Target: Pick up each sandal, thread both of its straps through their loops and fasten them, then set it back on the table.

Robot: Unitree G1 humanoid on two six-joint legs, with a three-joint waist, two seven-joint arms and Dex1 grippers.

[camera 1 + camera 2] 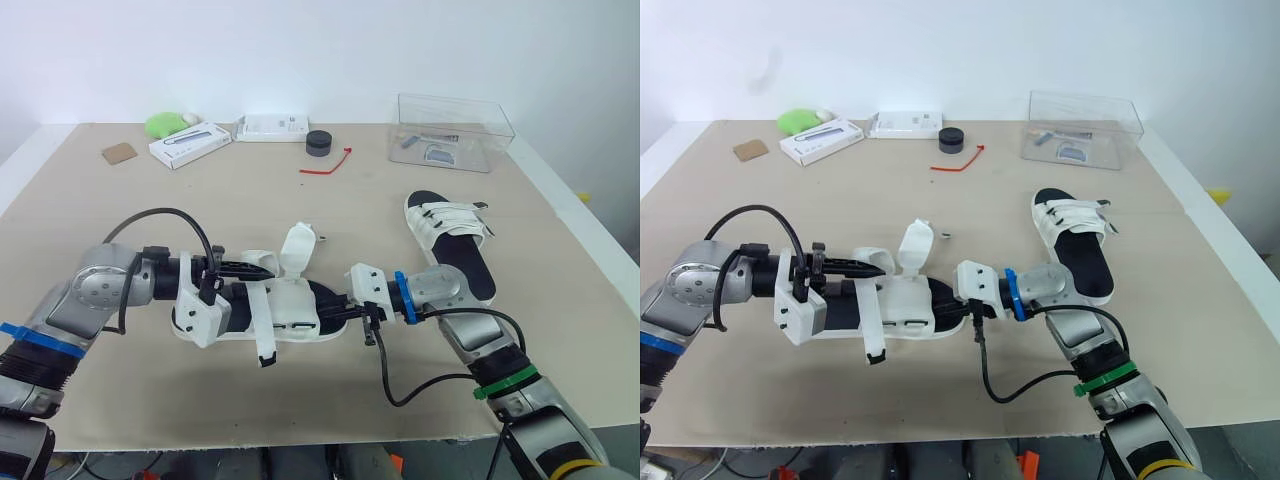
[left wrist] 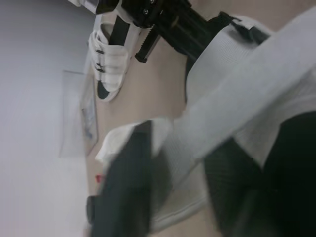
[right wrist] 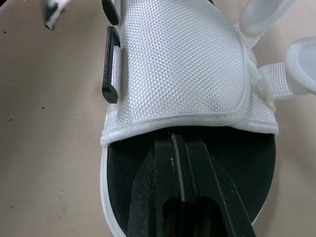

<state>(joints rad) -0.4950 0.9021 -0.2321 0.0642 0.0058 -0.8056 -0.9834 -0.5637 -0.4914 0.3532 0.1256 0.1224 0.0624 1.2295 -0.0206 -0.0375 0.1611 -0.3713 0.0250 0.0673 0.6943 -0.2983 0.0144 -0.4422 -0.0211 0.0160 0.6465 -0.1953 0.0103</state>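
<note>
Our right gripper (image 3: 173, 145), fingers pressed together, rests on the sandal's (image 1: 295, 310) stiff footbed; we'd pinch its light, floppy straps (image 1: 297, 248). We cannot tell the left gripper's (image 1: 262, 266) hold.

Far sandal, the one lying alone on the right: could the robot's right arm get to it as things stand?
Probably yes. The far sandal lies just beside the right arm, with bare table around it. The right gripper would first have to leave the near sandal.
</note>
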